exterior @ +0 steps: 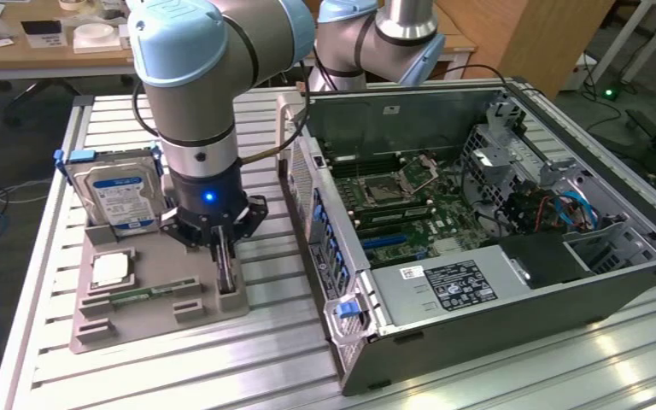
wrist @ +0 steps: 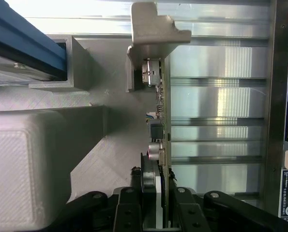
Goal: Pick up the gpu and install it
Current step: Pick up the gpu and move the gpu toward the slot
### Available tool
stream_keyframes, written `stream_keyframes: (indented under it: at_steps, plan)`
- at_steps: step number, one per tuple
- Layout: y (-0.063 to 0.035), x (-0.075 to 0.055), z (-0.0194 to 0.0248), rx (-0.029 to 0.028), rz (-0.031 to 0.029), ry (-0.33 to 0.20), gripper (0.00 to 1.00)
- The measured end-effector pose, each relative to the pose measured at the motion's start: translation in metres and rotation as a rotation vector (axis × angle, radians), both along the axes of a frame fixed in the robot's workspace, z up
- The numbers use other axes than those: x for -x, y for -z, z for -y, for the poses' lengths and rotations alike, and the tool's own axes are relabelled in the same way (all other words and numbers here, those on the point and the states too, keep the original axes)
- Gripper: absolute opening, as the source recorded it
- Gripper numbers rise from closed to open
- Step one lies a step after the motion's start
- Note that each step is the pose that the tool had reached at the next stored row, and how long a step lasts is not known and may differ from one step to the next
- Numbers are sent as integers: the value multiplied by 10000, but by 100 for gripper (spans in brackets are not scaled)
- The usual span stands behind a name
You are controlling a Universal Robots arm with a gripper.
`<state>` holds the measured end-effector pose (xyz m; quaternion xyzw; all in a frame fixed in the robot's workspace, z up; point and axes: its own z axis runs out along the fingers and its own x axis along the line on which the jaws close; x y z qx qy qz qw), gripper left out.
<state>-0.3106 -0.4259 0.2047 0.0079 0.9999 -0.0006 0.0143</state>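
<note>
Pincer tight around thin, dark gpu, upright on edge

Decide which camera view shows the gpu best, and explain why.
The wrist view: the gpu sits close, edge-on, its board and small components plain, with the gripper closed on it. The exterior view shows it as a thin dark card standing in the grey holder under the gripper.

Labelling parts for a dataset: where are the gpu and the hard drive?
gpu [exterior: 229, 273]: exterior view, dark upright edge of the card.
hard drive [exterior: 117, 195]: exterior view, its blue-white label.
</note>
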Motion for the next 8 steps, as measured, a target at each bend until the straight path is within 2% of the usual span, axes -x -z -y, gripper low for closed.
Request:
stream_keyframes:
  at_steps: [2, 8]
  plan:
    - [-39, 1, -1, -36, 0, 2, 28]
    - [-261, 0, -1, -118, 1, 1, 28]
